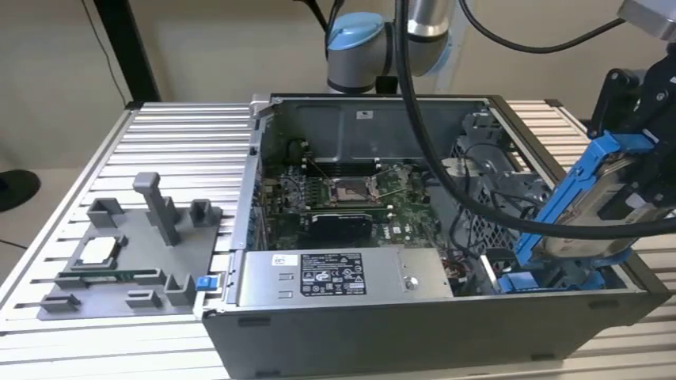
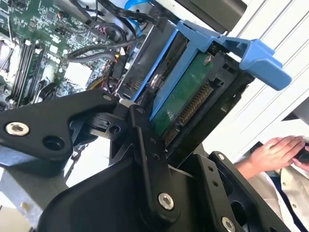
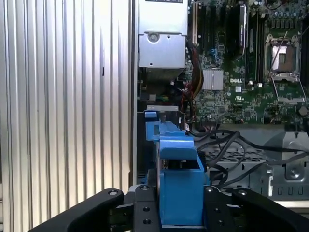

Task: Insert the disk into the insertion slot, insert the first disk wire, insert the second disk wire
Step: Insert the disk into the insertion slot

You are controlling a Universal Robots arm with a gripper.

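Your tool (image 3: pixel 176 215) is clamped on the disk (image 1: pixel 586 202), held tilted just above the insertion slot (image 1: pixel 528 279) in the computer case (image 1: pixel 423 332). Judge it rigid, dense and shock-sensitive: grip the sides of the blue carrier (image 2: pixel 227 41), avoiding its circuit board (image 2: pixel 183 87) and connector pins (image 2: pixel 190 111).

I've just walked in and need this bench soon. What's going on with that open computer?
The robot arm's gripper is shut on the disk, its fingers clamping the blue carrier frame from both sides. The disk is held steeply tilted over the open computer case, at the exterior view's right, with its lower end near the insertion slot. It is not yet lying flat in the slot. A person's hand is in the second wrist view, away from the disk.
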